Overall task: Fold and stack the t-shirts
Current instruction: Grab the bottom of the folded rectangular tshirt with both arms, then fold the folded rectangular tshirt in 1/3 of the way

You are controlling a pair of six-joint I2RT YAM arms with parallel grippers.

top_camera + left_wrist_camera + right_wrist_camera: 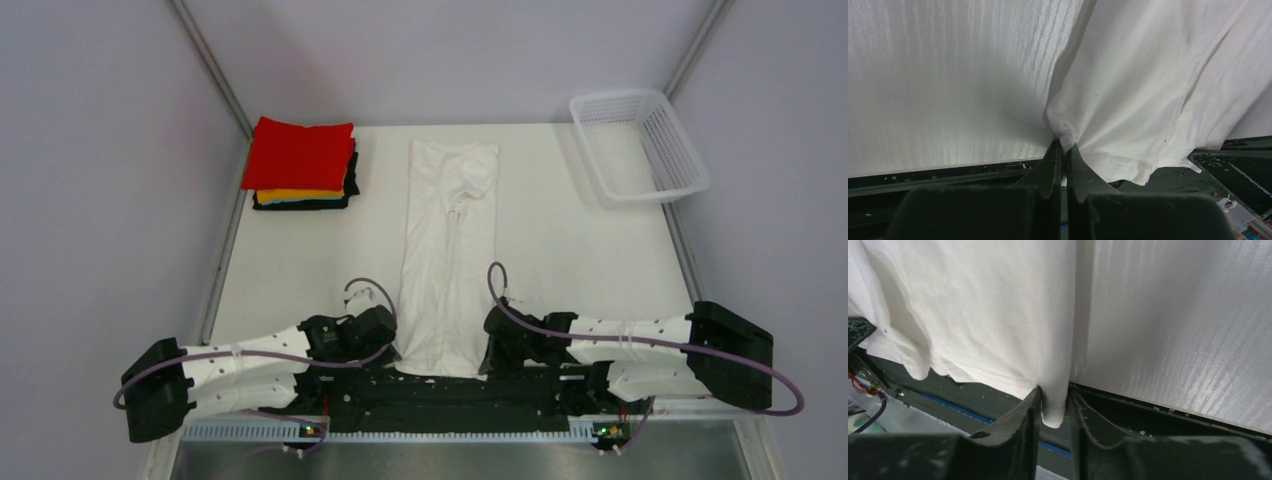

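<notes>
The white t-shirt (pixel 447 255) lies as a long strip mid-frame on the bench (pixel 300 270). The left gripper (pixel 1065 150) pinches its lower-left corner tight. The right gripper (pixel 1054 405) straddles the lower-right corner, and I can't tell whether it is clamped. The red-topped stack (pixel 300 165) sits upper left.

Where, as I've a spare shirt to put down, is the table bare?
Bare table lies between the folded stack and the white t-shirt, and wider between that shirt and the basket. Crowded: the near edge, where the left gripper and right gripper meet the hem.
</notes>
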